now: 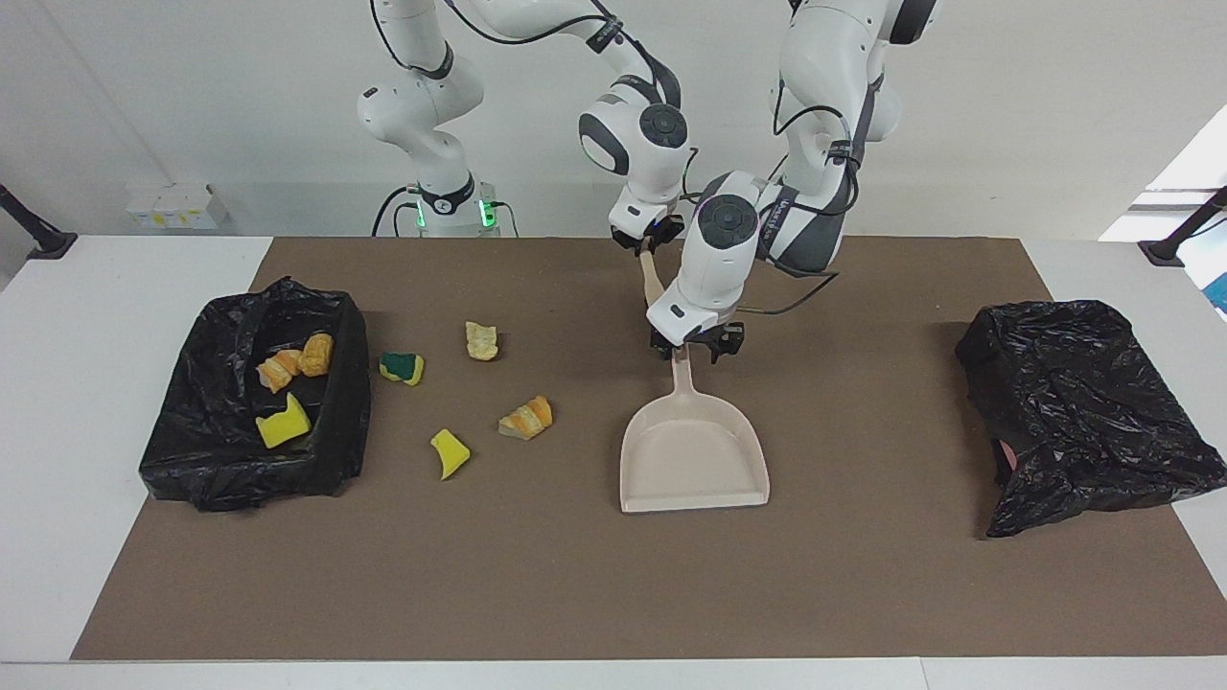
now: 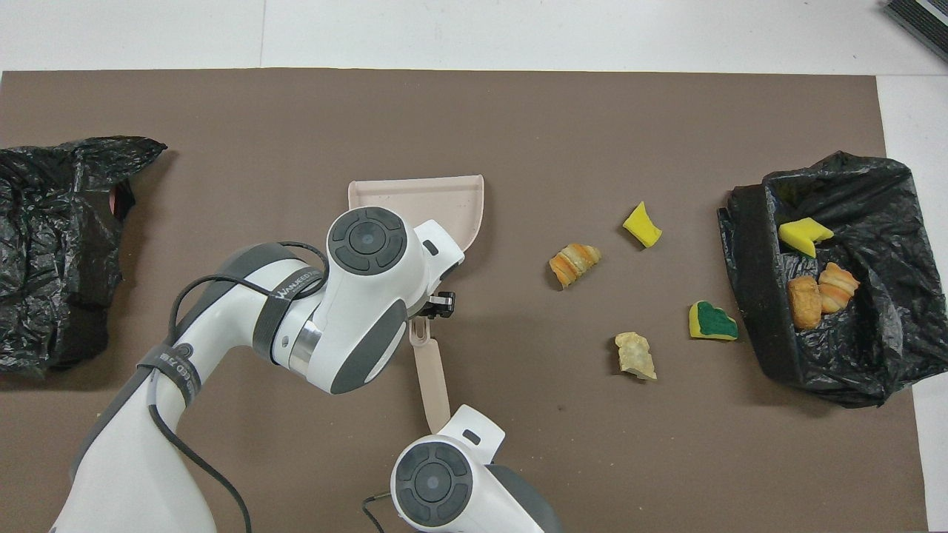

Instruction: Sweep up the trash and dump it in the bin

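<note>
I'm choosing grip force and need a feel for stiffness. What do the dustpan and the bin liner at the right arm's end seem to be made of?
Dustpan: probably rigid moulded plastic, matte beige, with a smooth one-piece pan and crisp raised rim. Bin liner: thin plastic film, glossy black, judging by its crinkles and bright highlights.

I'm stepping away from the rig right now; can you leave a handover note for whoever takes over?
Left hand: at the dustpan handle's end; grip unclear.
Right hand: closing on the dustpan handle.
Dustpan lies flat mid-table, empty.
Done: three scraps lie in the open bin at the right arm's end.
Left: four scraps on the mat beside that bin: green-yellow sponge, pale chunk, orange chunk, yellow sponge. Sweep them into the pan and dump them.
</note>
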`<state>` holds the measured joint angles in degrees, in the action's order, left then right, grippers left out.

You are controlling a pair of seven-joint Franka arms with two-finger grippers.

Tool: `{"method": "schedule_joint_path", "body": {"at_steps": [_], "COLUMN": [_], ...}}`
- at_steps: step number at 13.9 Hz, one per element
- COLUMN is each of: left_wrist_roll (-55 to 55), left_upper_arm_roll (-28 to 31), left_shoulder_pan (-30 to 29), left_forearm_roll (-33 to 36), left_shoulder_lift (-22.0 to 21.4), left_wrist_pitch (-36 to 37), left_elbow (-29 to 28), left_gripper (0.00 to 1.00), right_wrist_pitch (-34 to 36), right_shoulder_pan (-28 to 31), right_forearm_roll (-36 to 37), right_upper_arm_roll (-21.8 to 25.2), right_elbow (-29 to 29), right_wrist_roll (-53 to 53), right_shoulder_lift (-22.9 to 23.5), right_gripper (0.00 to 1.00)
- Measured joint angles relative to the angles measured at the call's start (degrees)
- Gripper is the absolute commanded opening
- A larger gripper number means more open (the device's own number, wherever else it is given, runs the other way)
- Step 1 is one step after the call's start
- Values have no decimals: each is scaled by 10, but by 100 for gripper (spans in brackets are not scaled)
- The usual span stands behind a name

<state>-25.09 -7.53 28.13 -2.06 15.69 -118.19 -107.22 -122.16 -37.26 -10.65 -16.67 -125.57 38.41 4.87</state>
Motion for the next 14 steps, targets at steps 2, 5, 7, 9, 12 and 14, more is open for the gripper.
{"method": "schedule_joint_path", "body": {"at_steps": [2, 5, 7, 9, 12, 14], "left_wrist_roll": [-5, -18, -19, -19, 4, 55], "left_upper_arm_roll": [-1, 0, 0, 2, 11, 16], "left_shoulder_pan": [3, 3, 3, 3, -3, -21], "left_forearm_roll": [-1, -1, -1, -1, -1, -1], "left_shoulder_lift": [-3, -5, -6, -6, -7, -11], "left_wrist_pitch": [-1, -1, -1, -1, -2, 4], "left_elbow": [-4, -8, -8, -8, -5, -1], "left_gripper": [29, 0, 0, 0, 0, 0], "right_wrist_pitch": [-4, 57, 123, 175, 203, 204], "right_shoulder_pan": [4, 40, 72, 105, 146, 169], "right_forearm_roll": [0, 0, 0, 0, 28, 70], "right_upper_arm_roll": [2, 6, 8, 9, 11, 12], "right_elbow": [2, 3, 2, -1, -19, -47], "right_wrist_roll": [-1, -1, 2, 30, 65, 81], "right_shoulder_lift": [-2, -48, -91, -118, -126, -130], "right_gripper": [0, 0, 0, 0, 0, 0]}}
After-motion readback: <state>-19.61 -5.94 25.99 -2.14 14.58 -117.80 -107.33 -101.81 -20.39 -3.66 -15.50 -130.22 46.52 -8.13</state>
